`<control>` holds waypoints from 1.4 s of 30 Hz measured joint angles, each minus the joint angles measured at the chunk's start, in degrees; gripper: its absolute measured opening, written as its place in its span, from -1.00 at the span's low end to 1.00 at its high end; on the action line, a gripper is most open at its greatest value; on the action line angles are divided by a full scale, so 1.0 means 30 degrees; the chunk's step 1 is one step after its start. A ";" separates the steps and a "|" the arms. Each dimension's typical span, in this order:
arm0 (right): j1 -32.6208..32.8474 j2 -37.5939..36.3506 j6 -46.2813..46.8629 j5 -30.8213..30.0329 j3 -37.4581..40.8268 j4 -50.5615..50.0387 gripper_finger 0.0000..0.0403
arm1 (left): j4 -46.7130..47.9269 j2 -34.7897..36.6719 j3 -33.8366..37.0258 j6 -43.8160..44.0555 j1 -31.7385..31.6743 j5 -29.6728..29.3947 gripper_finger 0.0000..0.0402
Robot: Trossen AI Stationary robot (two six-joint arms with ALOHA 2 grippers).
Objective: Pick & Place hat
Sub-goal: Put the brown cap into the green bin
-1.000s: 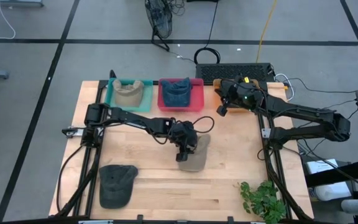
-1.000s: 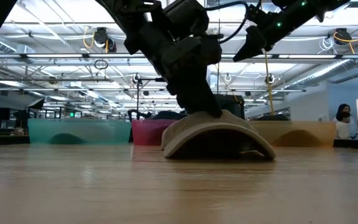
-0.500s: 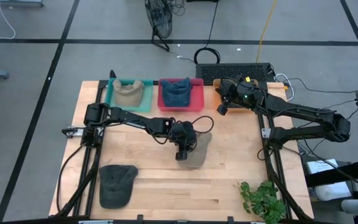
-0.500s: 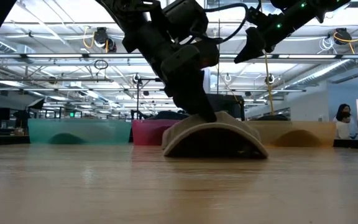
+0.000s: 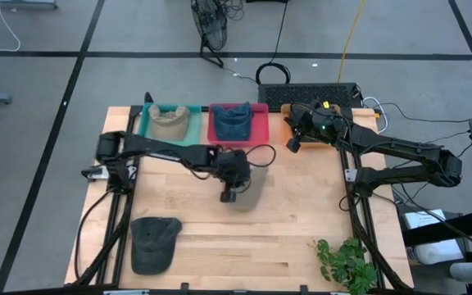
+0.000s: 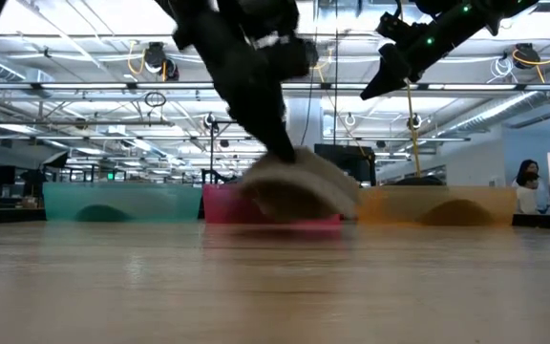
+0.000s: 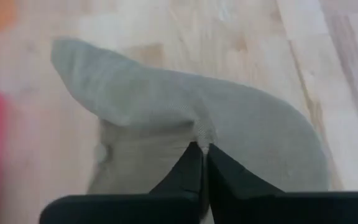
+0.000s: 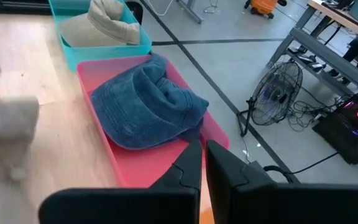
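Note:
A beige hat [image 5: 251, 185] hangs in the middle of the table with my left gripper [image 7: 202, 148] shut on it; the low view shows the hat [image 6: 304, 186] clear of the tabletop. My right gripper [image 5: 293, 144] is shut on nothing and hovers at the far right, over an orange tray [image 5: 288, 123]. A dark hat [image 5: 156, 242] lies flat on the table at the near left. A blue hat [image 8: 143, 107] lies in a pink tray [image 5: 260, 124], and another beige hat [image 5: 169, 123] in a teal tray [image 5: 147, 131]. My left gripper pinches a small raised fold of cloth [image 7: 201, 132] on the top of the beige hat, about its middle, between its two fingers. The fingers come from above, slanting down. The hat hangs tilted below them, clear of the table.
The three trays stand in a row along the far edge. A green plant [image 5: 347, 262] sits at the near right corner. A black computer case lies beyond the far edge. Bare wood [image 5: 220, 246] stretches between the dark hat and the plant.
My left gripper has shut on the beige hat and gone up and a little toward the table's left and far edges. The hat, which lay domed on the table, now hangs tilted, clear of the wood. My right gripper has kept still.

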State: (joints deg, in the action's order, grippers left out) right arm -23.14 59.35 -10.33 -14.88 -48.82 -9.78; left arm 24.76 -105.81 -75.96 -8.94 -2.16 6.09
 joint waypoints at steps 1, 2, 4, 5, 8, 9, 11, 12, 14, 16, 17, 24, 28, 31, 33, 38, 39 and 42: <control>0.0000 0.0000 0.0000 0.0001 0.0000 -0.0026 -1.00 | 0.0470 0.0579 0.0000 -0.0003 0.0060 -0.0480 -0.95; -0.0002 0.0000 0.0000 0.0001 0.0003 0.0029 -1.00 | 0.1010 0.1194 0.0000 0.0027 0.0145 -0.0944 -0.94; -0.0007 -0.0004 -0.0001 -0.0004 0.0223 0.0358 -1.00 | 0.2153 0.2213 -0.0007 0.0273 0.0309 -0.1860 -0.93; -0.0007 -0.0007 -0.0007 -0.0004 0.0409 0.0583 -1.00 | 0.2758 0.2704 -0.0007 0.0413 0.0409 -0.2366 -0.94; -0.0017 0.0000 -0.0007 -0.0009 0.0753 0.0677 -1.00 | 0.3885 0.4051 0.0312 0.0909 0.0872 -0.4073 -0.97; -0.0026 0.0000 -0.0004 -0.0023 0.0806 0.0741 -1.00 | 0.4252 0.4505 0.0582 0.1102 0.1043 -0.4632 -0.97; -0.0036 0.0000 0.0187 -0.0029 0.0899 0.0761 -1.00 | 0.4610 0.5383 0.1214 0.1171 0.1281 -0.5207 -0.95; -0.0036 -0.0007 0.0368 -0.0019 0.0912 0.0720 -1.00 | 0.4727 0.5870 0.1609 0.1170 0.1359 -0.5326 -0.94; -0.0015 -0.0022 0.0517 -0.0025 0.0918 0.0771 -1.00 | 0.5062 0.6827 0.2136 0.0996 0.1415 -0.5388 -0.96; -0.0015 -0.0065 0.0447 0.0002 0.0918 0.0901 -1.00 | 0.6075 0.7890 0.2285 0.0957 0.1170 -0.5198 -0.97; -0.0015 -0.0124 0.0417 0.0003 0.0918 0.0950 -1.00 | 0.6916 0.8424 0.2295 0.1082 0.0952 -0.4971 -0.97; 0.0000 -0.0613 0.0420 0.0037 0.0918 0.0924 -1.00 | 1.1804 1.2280 0.2302 -0.0344 -0.2061 -0.3826 -0.97; 0.0000 -0.0649 0.0423 0.0054 0.0918 0.0904 -1.00 | 1.3375 1.3309 0.2302 -0.1529 -0.4495 -0.2359 -0.95; 0.0019 -0.0648 0.0423 0.0054 0.0918 0.0903 -1.00 | 1.4430 1.3308 0.2302 -0.2044 -0.6368 -0.0942 -0.97; 0.0085 -0.0648 0.0425 0.0051 0.0918 0.0903 -1.00 | 1.4553 1.3078 0.2302 -0.2366 -0.7564 -0.0873 -0.97; 0.0109 -0.0641 0.0393 0.0054 0.0918 0.1155 -1.00 | 1.4264 1.2142 0.2302 -0.4464 -1.0239 0.0014 -0.95; 0.0109 -0.0641 0.0382 0.0054 0.0918 0.1274 -1.00 | 1.4295 1.1868 0.2302 -0.5068 -1.0781 0.0715 -0.97; 0.0109 -0.0641 0.0264 0.0054 0.0918 0.1493 -1.00 | 1.4585 1.0936 0.2302 -0.6389 -1.2223 0.3074 -0.97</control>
State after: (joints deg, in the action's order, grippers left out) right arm -22.81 57.43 -9.54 -14.72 -46.06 -5.30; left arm 68.51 -73.00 -69.06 -28.10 -38.83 15.31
